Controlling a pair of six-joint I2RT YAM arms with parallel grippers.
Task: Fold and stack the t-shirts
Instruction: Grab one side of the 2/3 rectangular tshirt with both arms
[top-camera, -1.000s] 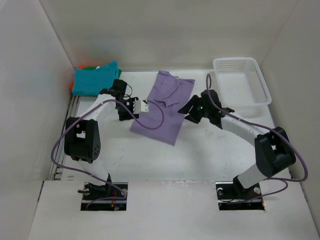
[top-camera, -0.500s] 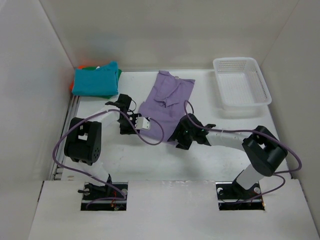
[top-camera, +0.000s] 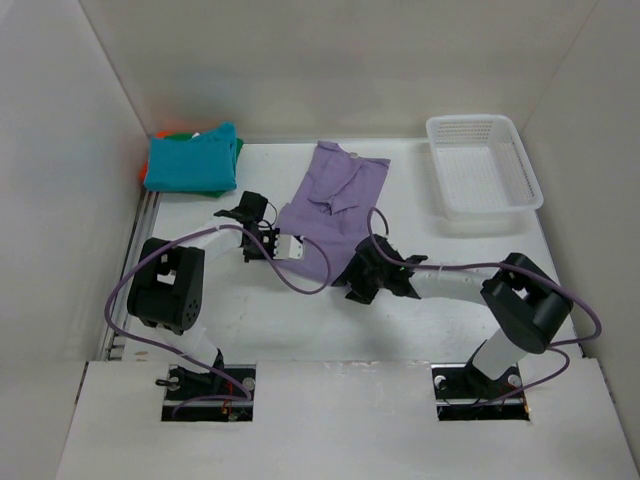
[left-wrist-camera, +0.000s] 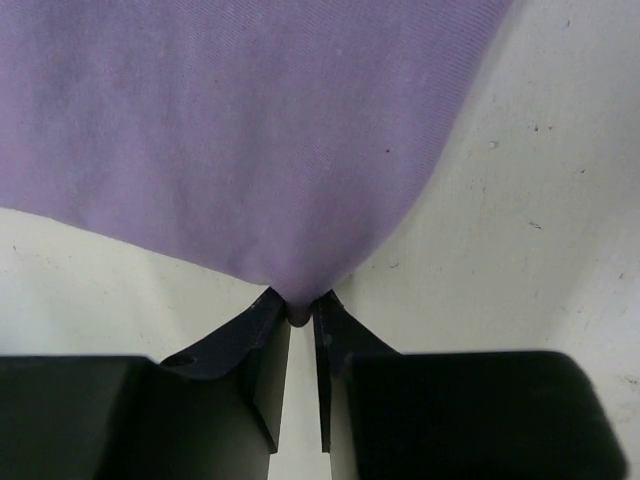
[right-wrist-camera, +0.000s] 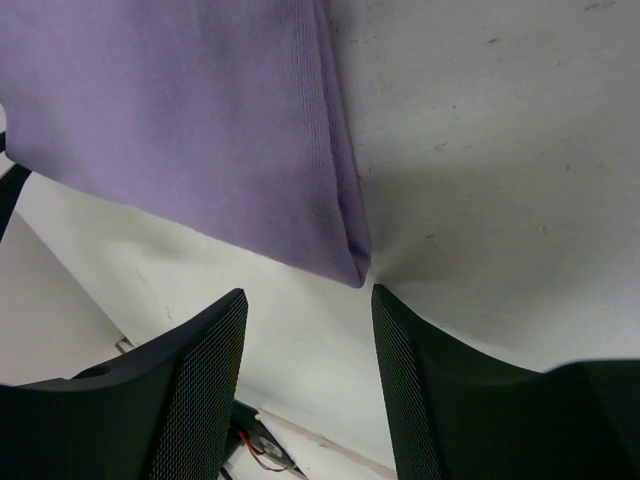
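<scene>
The lavender shirt is lying spread out near the middle of the desk, its collar end pointing toward the back wall. The left claw is pinching the shirt's near left corner, its two fingers pressing together on a small nub of purple cloth. The right claw is sitting low at the near right corner with its fingers standing apart, gripping nothing (the folded corner of the cloth is lying just ahead of the gap between them). In the far left corner of the desk, the teal shirt is resting folded on top of a pile, with the orange shirt and the dark green shirt peeking out from beneath it. A white mesh basket is sitting at the far right, well apart from the cloth.
</scene>
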